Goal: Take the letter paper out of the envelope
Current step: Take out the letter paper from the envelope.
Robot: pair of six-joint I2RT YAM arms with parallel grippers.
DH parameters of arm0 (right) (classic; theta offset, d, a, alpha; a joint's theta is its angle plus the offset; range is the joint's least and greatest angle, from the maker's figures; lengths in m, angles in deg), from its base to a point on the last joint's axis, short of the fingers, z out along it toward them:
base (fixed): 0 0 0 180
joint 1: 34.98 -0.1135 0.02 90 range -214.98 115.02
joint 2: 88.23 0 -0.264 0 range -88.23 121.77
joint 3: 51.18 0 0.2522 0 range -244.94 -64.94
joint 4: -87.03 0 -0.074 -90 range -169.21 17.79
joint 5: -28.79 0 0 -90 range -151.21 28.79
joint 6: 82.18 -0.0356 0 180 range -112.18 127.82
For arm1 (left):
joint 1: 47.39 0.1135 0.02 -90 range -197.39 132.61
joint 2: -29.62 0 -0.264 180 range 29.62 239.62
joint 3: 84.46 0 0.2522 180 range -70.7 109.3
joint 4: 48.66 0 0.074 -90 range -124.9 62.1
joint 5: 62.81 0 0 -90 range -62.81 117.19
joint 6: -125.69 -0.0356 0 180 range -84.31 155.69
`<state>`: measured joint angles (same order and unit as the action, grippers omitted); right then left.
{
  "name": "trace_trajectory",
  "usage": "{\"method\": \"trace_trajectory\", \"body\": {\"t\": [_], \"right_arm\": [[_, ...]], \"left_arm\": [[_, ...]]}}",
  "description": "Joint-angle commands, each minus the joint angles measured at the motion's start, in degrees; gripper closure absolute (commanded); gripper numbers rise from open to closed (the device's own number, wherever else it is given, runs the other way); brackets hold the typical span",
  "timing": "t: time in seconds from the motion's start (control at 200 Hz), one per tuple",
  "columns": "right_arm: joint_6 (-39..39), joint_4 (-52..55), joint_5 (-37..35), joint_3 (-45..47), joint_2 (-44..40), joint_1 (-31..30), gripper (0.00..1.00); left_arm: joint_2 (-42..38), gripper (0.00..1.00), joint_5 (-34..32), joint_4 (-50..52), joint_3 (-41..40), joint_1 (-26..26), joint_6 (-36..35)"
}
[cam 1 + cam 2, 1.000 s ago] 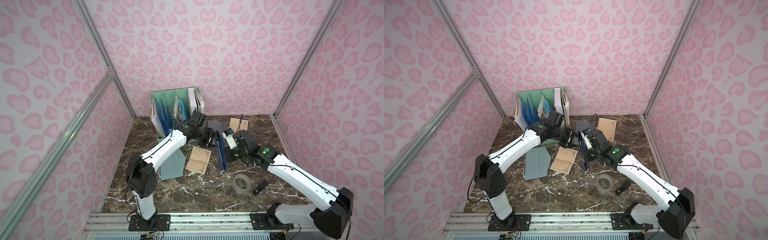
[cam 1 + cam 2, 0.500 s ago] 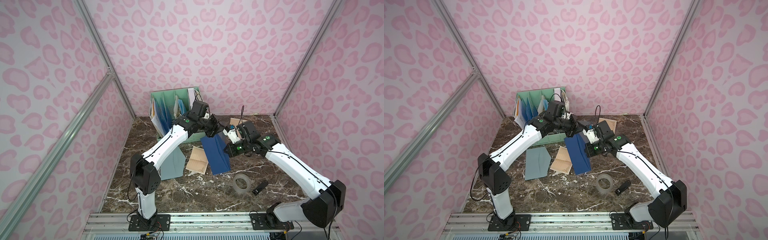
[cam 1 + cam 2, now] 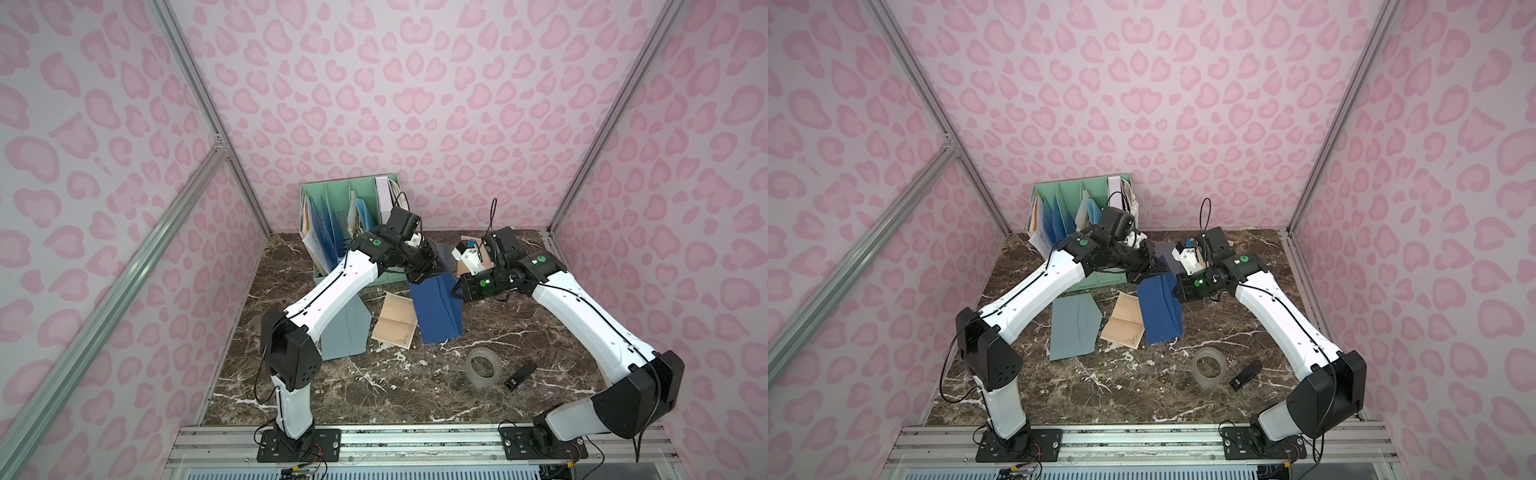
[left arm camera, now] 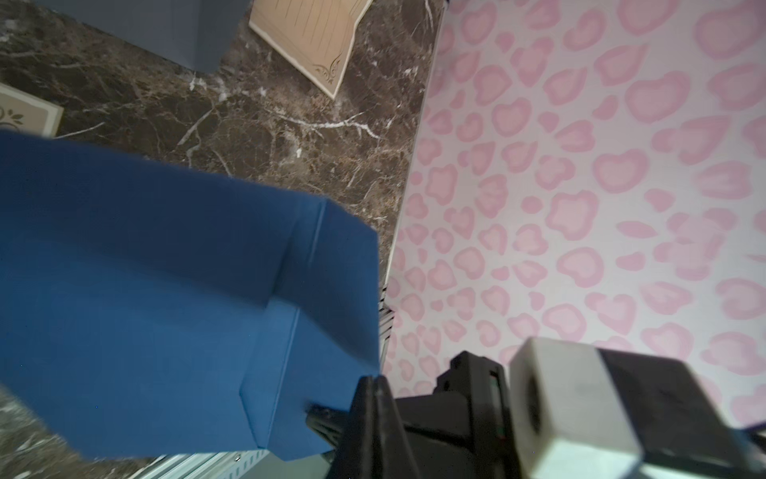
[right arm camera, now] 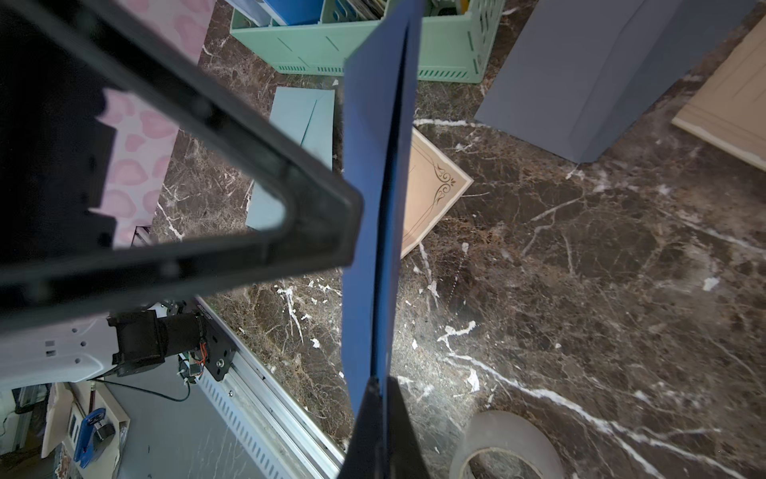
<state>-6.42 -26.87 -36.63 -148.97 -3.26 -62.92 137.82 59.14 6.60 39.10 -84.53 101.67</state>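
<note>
The dark blue envelope (image 3: 436, 309) is held raised over the marble tabletop (image 3: 374, 395), between the two arms, and hangs steeply tilted with its lower end toward the front. In both top views it is seen to overlap a loose beige letter sheet (image 3: 1123, 324) that lies flat on the tabletop. Whether letter paper lies inside the envelope cannot be told.

The left gripper (image 3: 430, 273) is fully closed and is empty, close to one upper corner of the envelope; in the left wrist view its fingers (image 4: 364, 414) are pressed together at the edge of the blue paper, with none of it between them. The right gripper (image 3: 457, 291) is likewise fully closed and is clamped on the opposite edge; in the right wrist view the envelope is seen edge-on between its fingers (image 5: 360, 431).

A pale blue envelope (image 3: 347, 328) lies beside the beige sheet. A mint-green file organiser (image 3: 328, 191) stands at the rear wall. A tape roll (image 3: 482, 368) and a small black object (image 3: 519, 375) lie near the right arm.
</note>
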Motion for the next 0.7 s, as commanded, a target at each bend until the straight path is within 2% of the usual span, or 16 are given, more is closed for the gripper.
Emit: {"method": "trace_trajectory", "body": {"t": [0.0, 0.475, 0.695], "right_arm": [[0.7, 2.8, -1.5, -1.5, 0.9, -0.2, 1.00], [0.1, 3.2, 0.5, -4.4, 1.2, -2.4, 1.00], [1.0, 5.3, -2.8, -6.3, 2.0, -3.1, 1.00]], "left_arm": [[1.3, 1.00, -1.8, 9.1, 3.1, -0.5, -4.2], [4.4, 1.00, -3.7, 7.7, 3.8, -2.6, -6.6], [6.4, 1.00, -5.4, 13.7, 7.4, -2.9, -8.9]]}}
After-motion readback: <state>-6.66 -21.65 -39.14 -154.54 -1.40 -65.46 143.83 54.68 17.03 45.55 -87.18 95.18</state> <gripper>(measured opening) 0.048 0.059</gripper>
